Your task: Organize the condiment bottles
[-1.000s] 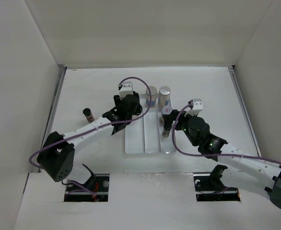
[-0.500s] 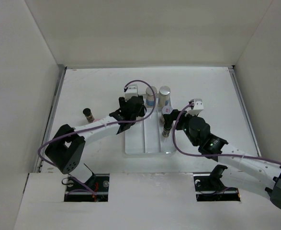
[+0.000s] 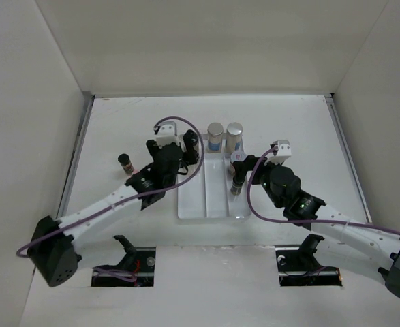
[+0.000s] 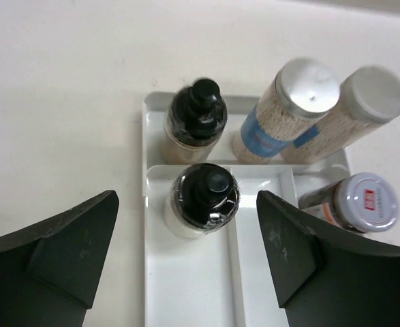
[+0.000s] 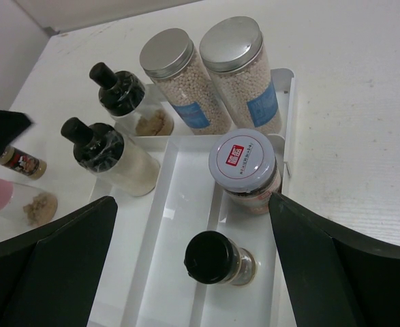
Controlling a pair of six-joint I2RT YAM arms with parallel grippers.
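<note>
Tray [image 3: 198, 199], white w/ 4 compartments, sits mid-table [image 3: 302, 129]: one cross section at the far end, three long sections running back toward the arms.

Six of the condiment bottles stand in it.
- Far section: black pointed-cap bottle [image 4: 195, 122] at the L end, then silver-cap bottle [image 5: 179, 78] and second silver-cap bottle [image 5: 244, 68] side by side, both w/ blue labels and pale grains inside.
- L long section: second pointed-cap bottle [image 4: 202, 197] at its far end, just nearside of the first, divider between them.
- R long section: red-label lid bottle [image 5: 246, 170] at the far end, and black flat-cap bottle [image 5: 217, 259] on its near side, close but apart.

Two more are off the tray, on the table to its L. Dark-cap bottle [image 3: 125, 161] is upright. Pink-cap bottle [image 5: 9, 197] is just beside it and stands upright.

Left gripper [image 4: 186, 204] hangs over the tray's far-L corner. Its fingers [image 4: 63, 252] are spread wide w/ nothing pinched, and the second pointed-cap bottle sits below the gap.

Right gripper [image 5: 193, 201] hangs over the R long section. Its fingers [image 5: 336, 272] are also spread wide and grip nothing.
</note>
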